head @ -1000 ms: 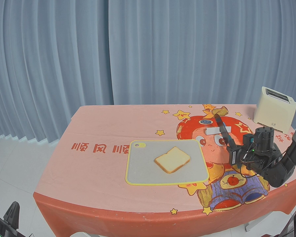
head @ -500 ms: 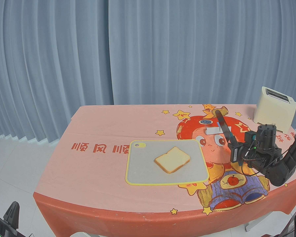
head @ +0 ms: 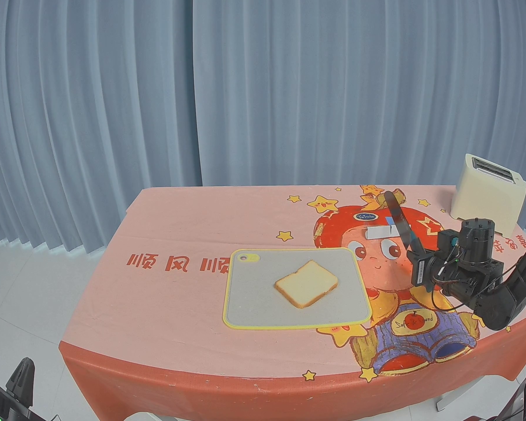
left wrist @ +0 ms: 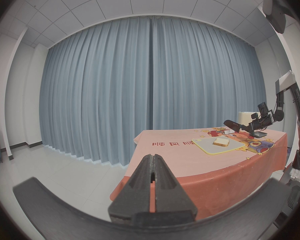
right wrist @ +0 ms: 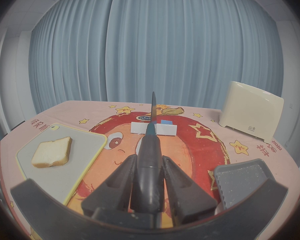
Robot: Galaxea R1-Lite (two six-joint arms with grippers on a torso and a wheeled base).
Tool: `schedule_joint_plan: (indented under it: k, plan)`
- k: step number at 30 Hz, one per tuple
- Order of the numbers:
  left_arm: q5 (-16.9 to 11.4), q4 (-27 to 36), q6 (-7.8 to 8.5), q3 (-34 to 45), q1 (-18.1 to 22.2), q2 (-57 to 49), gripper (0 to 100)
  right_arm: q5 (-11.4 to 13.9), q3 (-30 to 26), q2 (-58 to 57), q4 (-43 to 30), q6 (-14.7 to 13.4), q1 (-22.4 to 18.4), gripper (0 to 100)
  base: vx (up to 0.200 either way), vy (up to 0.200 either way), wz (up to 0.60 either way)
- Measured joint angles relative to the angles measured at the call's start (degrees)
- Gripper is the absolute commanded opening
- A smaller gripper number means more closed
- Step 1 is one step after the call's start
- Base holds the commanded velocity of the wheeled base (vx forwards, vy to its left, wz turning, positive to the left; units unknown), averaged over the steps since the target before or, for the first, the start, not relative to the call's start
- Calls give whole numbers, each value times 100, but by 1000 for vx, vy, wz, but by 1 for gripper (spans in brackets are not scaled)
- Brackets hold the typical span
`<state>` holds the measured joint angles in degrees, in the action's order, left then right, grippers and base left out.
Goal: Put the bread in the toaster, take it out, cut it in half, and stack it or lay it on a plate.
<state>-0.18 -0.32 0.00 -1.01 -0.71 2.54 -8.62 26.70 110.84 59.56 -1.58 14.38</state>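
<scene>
A pink, cartoon-printed tablecloth (head: 175,229) was spread over the table. A white card (head: 377,233) was laid flat right of centre. Blue-grey curtains (head: 158,89) were hung along the far side.

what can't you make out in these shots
- Toaster slots: head view, too dark to see inside.
- Grey tray: right wrist view, near part behind the gripper's mount.
- Knife handle: right wrist view, enclosed by right gripper.
- Bread underside: rests on the cutting board.
</scene>
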Motion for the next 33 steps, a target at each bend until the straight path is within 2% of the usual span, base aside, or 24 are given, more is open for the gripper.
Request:
schedule_joint_plan:
  k: [21, 28, 33]
  plan:
    - [2, -1, -5, 0, 0, 0, 0, 0, -40, -43, 13, 2, 49, 0, 0, 0, 0]
    - [0, -1, -7, 0, 0, 0, 0, 2, -115, -48, 473, 35, 55, 0, 0, 0, 0]
    - [0, 0, -7, 0, 0, 0, 0, 41, -171, -133, 482, 41, 52, 0, 0, 0, 0]
